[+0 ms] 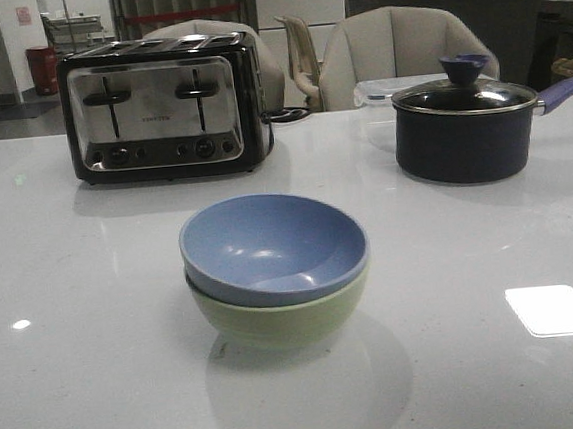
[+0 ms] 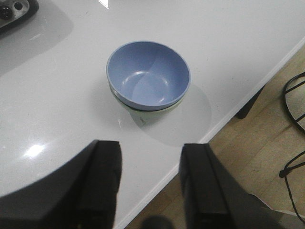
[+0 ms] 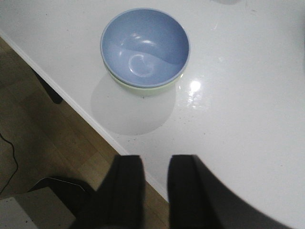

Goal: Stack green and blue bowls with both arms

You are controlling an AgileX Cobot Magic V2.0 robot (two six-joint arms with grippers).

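The dusty blue bowl (image 1: 272,244) sits nested inside the pale green bowl (image 1: 286,321) near the front middle of the white table. Both show in the left wrist view, blue bowl (image 2: 148,75) over a sliver of green bowl (image 2: 151,112), and in the right wrist view, blue bowl (image 3: 145,46) over green bowl (image 3: 143,88). My left gripper (image 2: 149,157) is open and empty, above the table's front edge, well back from the bowls. My right gripper (image 3: 156,164) is open with a narrow gap, empty, also over the table's front edge. Neither gripper shows in the front view.
A black and chrome toaster (image 1: 162,107) stands at the back left. A dark navy lidded saucepan (image 1: 468,126) stands at the back right with a clear container (image 1: 381,93) behind it. Chairs stand beyond the table. The table's front edge (image 2: 200,143) drops to wooden floor.
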